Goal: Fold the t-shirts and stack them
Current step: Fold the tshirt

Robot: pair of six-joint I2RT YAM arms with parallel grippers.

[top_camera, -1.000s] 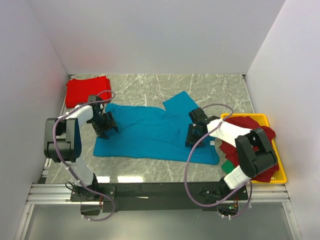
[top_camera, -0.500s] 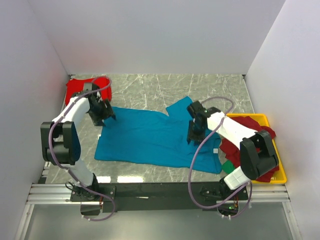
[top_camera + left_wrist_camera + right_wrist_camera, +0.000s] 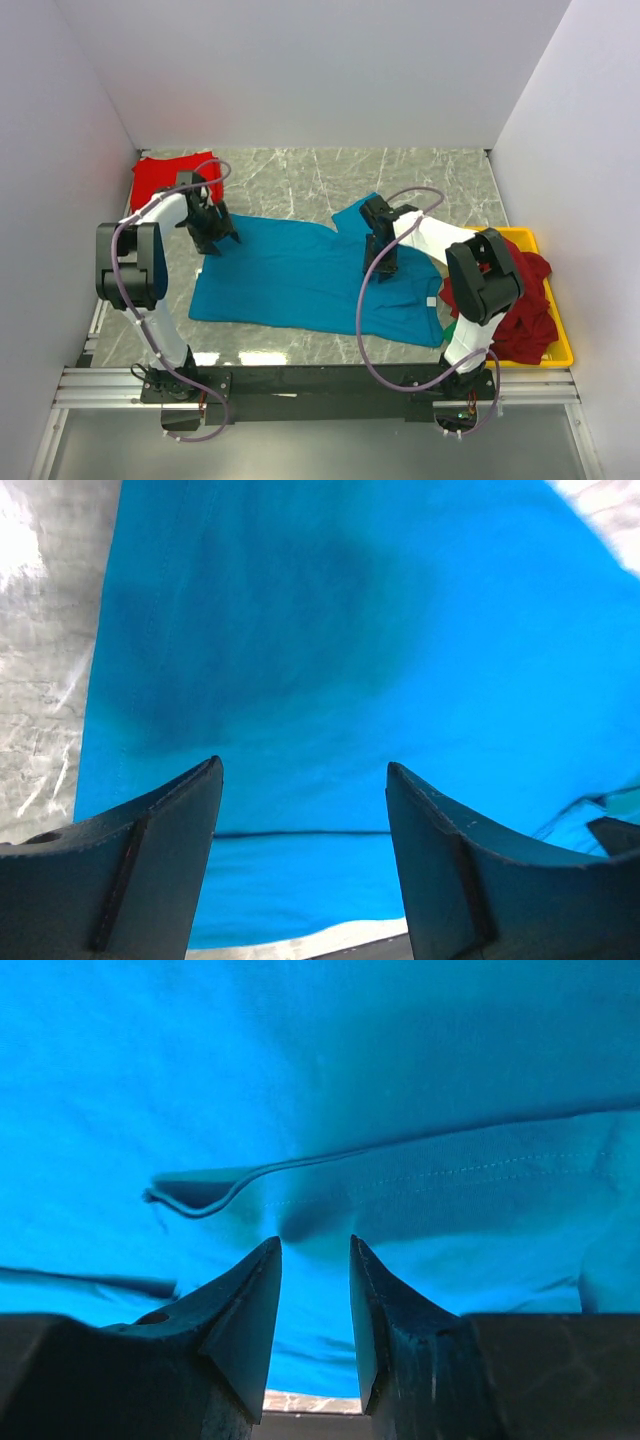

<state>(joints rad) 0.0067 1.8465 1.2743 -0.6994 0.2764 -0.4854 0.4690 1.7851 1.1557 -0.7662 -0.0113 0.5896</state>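
A teal-blue t-shirt [image 3: 300,275] lies spread flat across the middle of the table. My left gripper [image 3: 213,236] is over its far left corner, jaws wide open, with flat teal cloth [image 3: 300,630] and a hem line below my left gripper [image 3: 303,772]. My right gripper [image 3: 381,256] is over the shirt's right part near a sleeve. In the right wrist view my right gripper [image 3: 313,1243] has its jaws a narrow gap apart above a folded teal hem [image 3: 240,1182], gripping nothing. A folded bright red t-shirt [image 3: 160,178] lies at the far left.
A yellow tray [image 3: 563,352] at the right edge holds a heap of dark red t-shirts [image 3: 520,300] with a bit of green one [image 3: 455,332]. White walls close in the left, back and right. Bare marble [image 3: 300,170] lies behind the teal shirt.
My left gripper has moved back to the shirt's far left corner. My right gripper has moved slightly back over the shirt.
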